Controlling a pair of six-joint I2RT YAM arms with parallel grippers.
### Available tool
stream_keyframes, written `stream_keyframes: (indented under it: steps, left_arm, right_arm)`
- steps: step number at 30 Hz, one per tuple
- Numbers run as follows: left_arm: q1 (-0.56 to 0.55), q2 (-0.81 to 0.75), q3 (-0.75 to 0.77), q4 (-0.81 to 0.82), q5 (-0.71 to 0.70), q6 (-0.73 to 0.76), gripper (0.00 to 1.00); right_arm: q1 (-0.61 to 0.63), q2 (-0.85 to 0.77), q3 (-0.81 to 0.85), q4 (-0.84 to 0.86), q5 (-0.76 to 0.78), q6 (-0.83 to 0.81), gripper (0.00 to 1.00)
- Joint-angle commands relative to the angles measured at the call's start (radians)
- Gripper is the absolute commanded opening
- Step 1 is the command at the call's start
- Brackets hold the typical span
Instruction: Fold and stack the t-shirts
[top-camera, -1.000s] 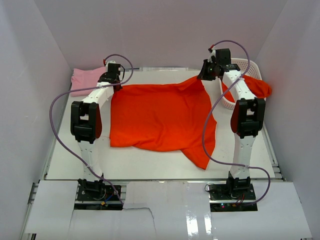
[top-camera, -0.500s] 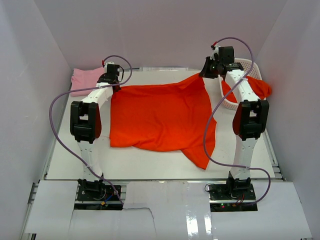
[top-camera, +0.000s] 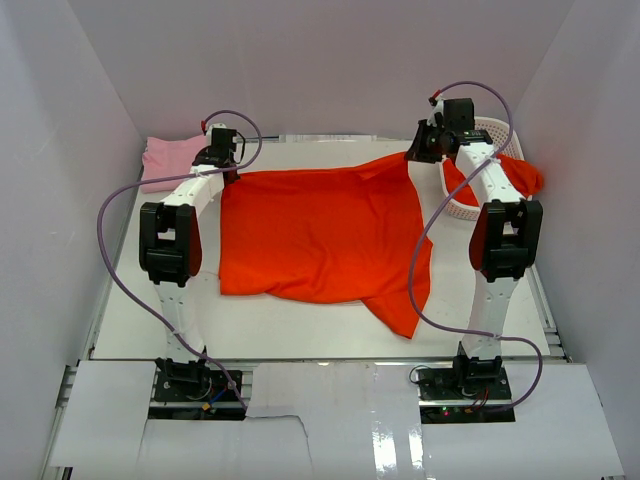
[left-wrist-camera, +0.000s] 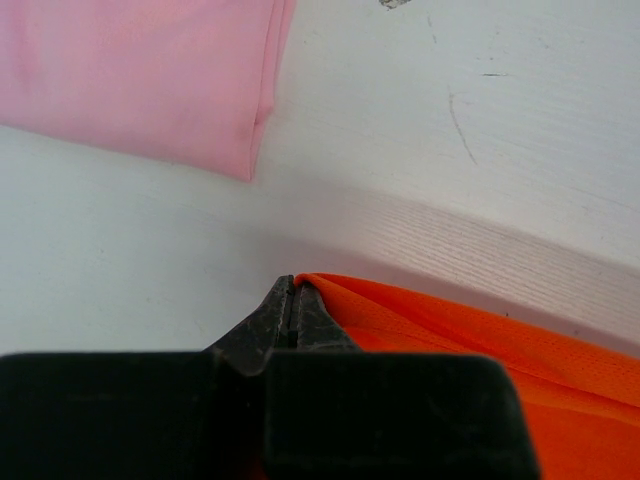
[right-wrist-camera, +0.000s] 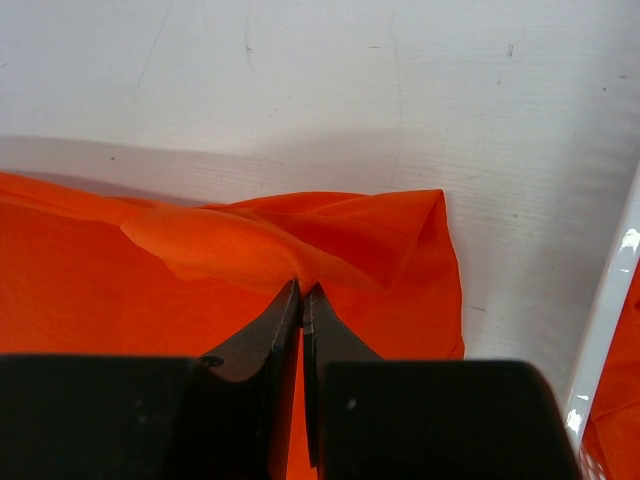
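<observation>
Top external: orange shirt (top-camera: 320, 235), being spread.
Far corners pinched by left gripper (top-camera: 228, 172) and right gripper (top-camera: 412, 155); the right one has shifted right, tautening the edge, so folding is likely next.

I have the orange t-shirt (top-camera: 320, 235) spread on the worktop (top-camera: 300, 320) between my two hands. My left hand (top-camera: 228, 172) is pinched on one far corner and my right hand (top-camera: 411, 155) on the other, where the cloth rises slightly off the surface. From the right hand the shirt's edge runs back towards the arm bases and ends in a loose point. The folded pink t-shirt (top-camera: 170, 160) lies just outward of my left hand. Just outward of my right hand stands a white basket (top-camera: 488, 124) with a second orange shirt (top-camera: 522, 178) draped over its rim.
</observation>
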Motion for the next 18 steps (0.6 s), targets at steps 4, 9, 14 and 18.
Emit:
stream_keyframes:
  steps: [4,9,14,18]
  left_arm:
    - [0.014,-0.022,-0.011,0.012,-0.006,-0.003,0.00]
    - [0.014,-0.032,-0.026,0.012,-0.001,-0.011,0.00]
    - [0.014,-0.051,-0.046,0.015,-0.001,-0.017,0.00]
    - [0.014,-0.069,-0.064,0.021,0.005,-0.020,0.00]
  right_arm:
    - [-0.006,-0.083,-0.016,0.035,0.003,-0.013,0.08]
    - [-0.006,-0.111,-0.059,0.055,0.006,-0.013,0.08]
    - [-0.007,-0.138,-0.096,0.063,0.014,-0.013,0.08]
    - [-0.006,-0.173,-0.141,0.076,0.015,-0.013,0.08]
